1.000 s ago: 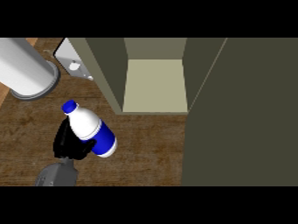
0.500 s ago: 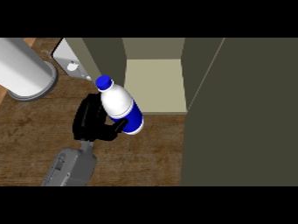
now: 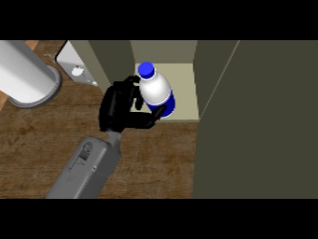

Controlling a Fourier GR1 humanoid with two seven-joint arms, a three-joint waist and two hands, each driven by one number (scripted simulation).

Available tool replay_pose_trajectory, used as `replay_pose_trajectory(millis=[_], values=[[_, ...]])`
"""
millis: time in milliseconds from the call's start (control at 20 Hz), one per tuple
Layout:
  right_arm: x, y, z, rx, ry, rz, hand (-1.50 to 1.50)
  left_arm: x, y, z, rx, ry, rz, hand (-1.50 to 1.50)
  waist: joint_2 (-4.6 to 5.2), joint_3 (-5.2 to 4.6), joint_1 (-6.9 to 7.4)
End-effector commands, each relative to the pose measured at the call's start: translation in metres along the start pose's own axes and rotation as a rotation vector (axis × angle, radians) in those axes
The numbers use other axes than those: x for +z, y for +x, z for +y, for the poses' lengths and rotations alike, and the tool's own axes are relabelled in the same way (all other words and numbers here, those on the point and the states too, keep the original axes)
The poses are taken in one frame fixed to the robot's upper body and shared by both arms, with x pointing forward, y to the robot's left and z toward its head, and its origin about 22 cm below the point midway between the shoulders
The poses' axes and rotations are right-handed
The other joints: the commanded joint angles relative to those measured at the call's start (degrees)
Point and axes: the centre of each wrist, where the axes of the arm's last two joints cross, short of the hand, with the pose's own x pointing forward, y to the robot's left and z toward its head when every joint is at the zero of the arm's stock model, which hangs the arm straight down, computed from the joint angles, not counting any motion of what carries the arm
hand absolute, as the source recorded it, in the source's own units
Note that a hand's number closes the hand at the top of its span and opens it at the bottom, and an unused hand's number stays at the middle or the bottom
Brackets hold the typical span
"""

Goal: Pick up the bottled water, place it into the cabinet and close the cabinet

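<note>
White cylinder (image 3: 24, 77) stood far left. Left hand (image 3: 120, 109) had fingers curled round bottled water (image 3: 154, 91). Bottle was tilted, at front of cabinet (image 3: 186, 86) shelf. Step judged: placing. Next move likely needs deeper insertion, upright set-down, release, then closing door (image 3: 271, 116).

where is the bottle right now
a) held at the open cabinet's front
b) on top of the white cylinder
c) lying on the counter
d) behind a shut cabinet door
A: the left hand has its fingers curled round the bottle, which is held tilted at the front of the open cabinet.
</note>
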Motion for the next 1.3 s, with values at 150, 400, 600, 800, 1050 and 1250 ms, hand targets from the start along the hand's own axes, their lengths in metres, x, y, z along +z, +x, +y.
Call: replay_pose_trajectory(millis=[150,400,600,800,1050,1250], values=[[-0.004,0.0,0.009,-0.013,-0.004,0.002,-1.5,-0.049,0.013,-0.037,-0.126,0.002,-0.024,1.5,0.48,0.03,-0.98],[0.004,-0.006,0.001,-0.01,0.009,-0.004,-1.5,-0.086,0.019,-0.044,-0.224,0.064,-0.054,1.5,0.71,0.05,-1.71],[0.005,-0.01,0.013,-0.022,0.014,0.024,-1.5,-0.094,0.012,-0.044,-0.285,0.095,-0.038,1.5,0.66,0.04,-1.72],[0.001,-0.005,0.002,-0.026,0.017,-0.007,-1.5,-0.115,0.02,-0.042,-0.342,0.133,-0.027,1.5,1.11,0.05,-2.48],[0.006,-0.013,0.009,-0.033,0.038,0.0,-1.5,-0.114,0.007,-0.033,-0.401,0.166,-0.03,1.5,1.42,0.04,-3.71],[0.005,-0.009,-0.012,-0.015,0.038,0.012,-1.5,-0.11,-0.004,-0.017,-0.492,0.201,-0.033,1.5,1.48,0.06,-3.03]])
